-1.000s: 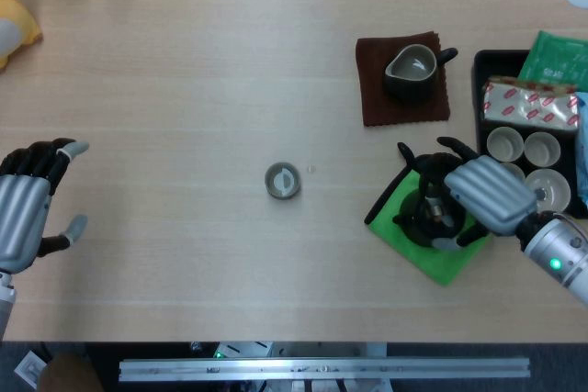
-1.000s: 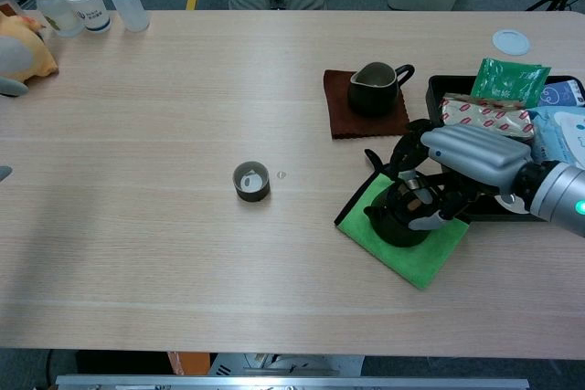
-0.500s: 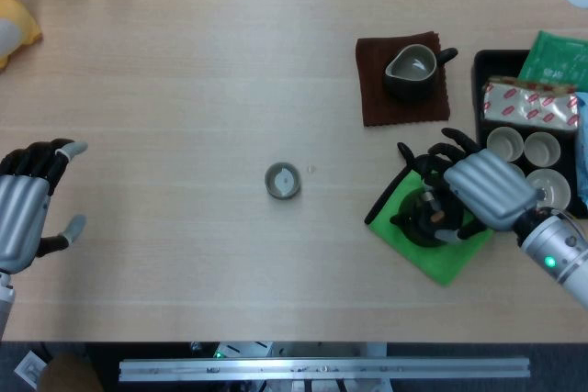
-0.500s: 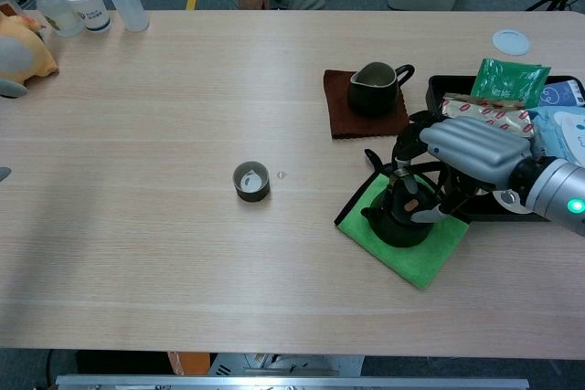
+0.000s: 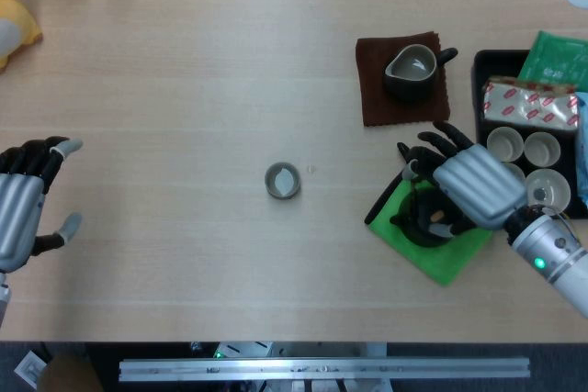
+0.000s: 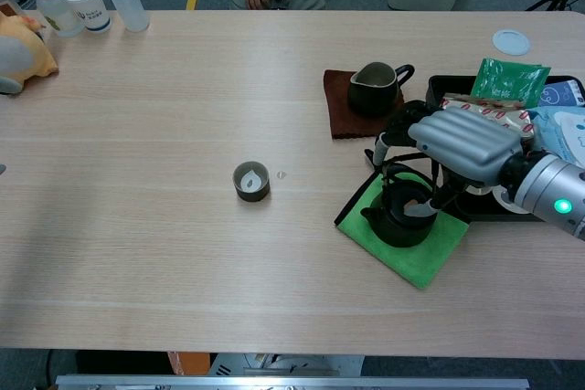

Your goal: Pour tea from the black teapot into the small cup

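Right hand [image 5: 473, 185] directly over teapot [image 6: 402, 218], fingers spread around its handle, grip unconfirmed; cup [image 5: 282, 180] well apart, leftward. Left hand [image 5: 23, 204] spread, empty.

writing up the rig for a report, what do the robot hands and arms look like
Each robot hand has a ribbed silver-grey back plate and black fingers. The left robot hand shows pale grey fingertip pads. The right robot hand joins a silver cylindrical wrist with a lit green indicator. A thin loose cable is visible at the right wrist, but no printed markings are visible.
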Tool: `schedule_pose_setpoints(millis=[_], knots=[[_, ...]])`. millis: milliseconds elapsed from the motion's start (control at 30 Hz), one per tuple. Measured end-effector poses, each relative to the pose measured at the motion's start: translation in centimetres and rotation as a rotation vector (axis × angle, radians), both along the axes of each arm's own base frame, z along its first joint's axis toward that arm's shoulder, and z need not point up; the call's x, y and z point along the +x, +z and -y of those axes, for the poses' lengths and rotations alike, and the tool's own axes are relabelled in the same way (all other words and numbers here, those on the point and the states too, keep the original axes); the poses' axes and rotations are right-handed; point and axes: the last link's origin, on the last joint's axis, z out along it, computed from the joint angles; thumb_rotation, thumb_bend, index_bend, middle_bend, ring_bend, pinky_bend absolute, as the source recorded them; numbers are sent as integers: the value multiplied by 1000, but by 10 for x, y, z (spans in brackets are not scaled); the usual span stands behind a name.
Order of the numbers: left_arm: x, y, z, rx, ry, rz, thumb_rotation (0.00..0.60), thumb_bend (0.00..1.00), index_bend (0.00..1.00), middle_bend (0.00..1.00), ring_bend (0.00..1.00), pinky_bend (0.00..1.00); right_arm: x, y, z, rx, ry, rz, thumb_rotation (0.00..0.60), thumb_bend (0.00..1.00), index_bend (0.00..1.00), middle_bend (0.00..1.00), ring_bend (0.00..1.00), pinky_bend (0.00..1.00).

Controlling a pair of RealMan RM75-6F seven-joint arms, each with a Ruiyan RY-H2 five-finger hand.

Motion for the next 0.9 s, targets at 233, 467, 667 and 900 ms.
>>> schedule_pose_setpoints(millis=[233, 467, 667, 900], knots=[[0, 5, -3, 19, -15, -2, 600, 265, 152, 186, 161, 200, 3, 11, 3, -71, 2, 11, 590, 0, 250, 173, 52, 0], [-1, 10, -5, 42, -35, -17, 600, 265, 152, 186, 161, 199, -2, 35, 3, -167, -32, 41, 600, 0, 250, 173, 51, 0], [-3, 12, -4, 42, -52, -32, 600, 265, 152, 186, 161, 195, -13, 64, 0, -275, -77, 70, 600, 0, 250, 181, 51, 0], [-5, 19, 0, 77, -85, -83, 600, 265, 155, 186, 161, 193, -36, 100, -12, -422, -119, 63, 600, 0, 250, 215, 51, 0]])
